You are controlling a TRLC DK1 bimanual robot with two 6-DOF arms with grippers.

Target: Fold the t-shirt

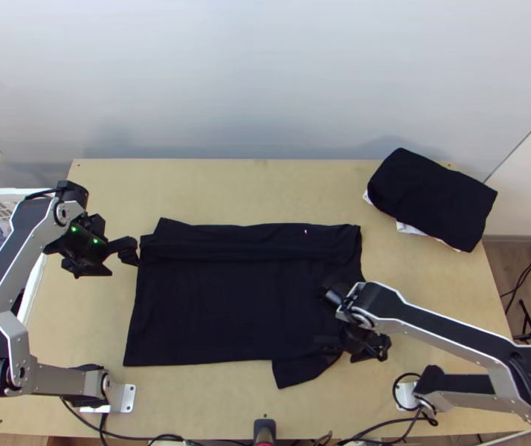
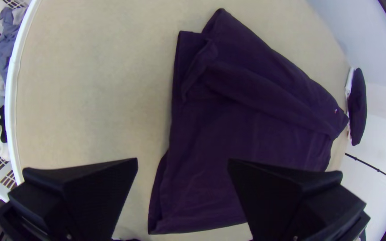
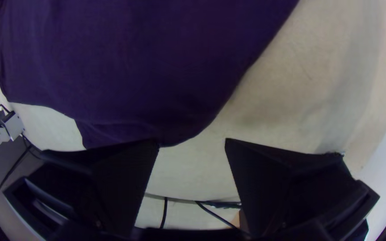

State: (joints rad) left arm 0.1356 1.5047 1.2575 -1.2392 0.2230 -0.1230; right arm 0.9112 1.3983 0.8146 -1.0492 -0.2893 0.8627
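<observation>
The black t-shirt (image 1: 206, 312) lies spread on the table, its far side folded over in a long strip and a sleeve jutting out at the near right. Beside its left edge, above the table, is my left gripper (image 1: 118, 260). My right gripper (image 1: 353, 349) is over the shirt's near right part, by the sleeve. In the left wrist view the left gripper (image 2: 182, 161) stands open, with the shirt (image 2: 246, 134) beyond its fingers. The right wrist view shows the right gripper (image 3: 193, 143) open as well, near the rounded edge of the shirt (image 3: 135, 67), holding nothing.
A folded black cloth (image 1: 433, 197) rests on white fabric at the table's far right. A white laundry basket (image 1: 33, 286) with clothes stands against the left edge. Cables (image 1: 154, 437) run along the near edge. Bare table (image 1: 228, 189) lies beyond the shirt.
</observation>
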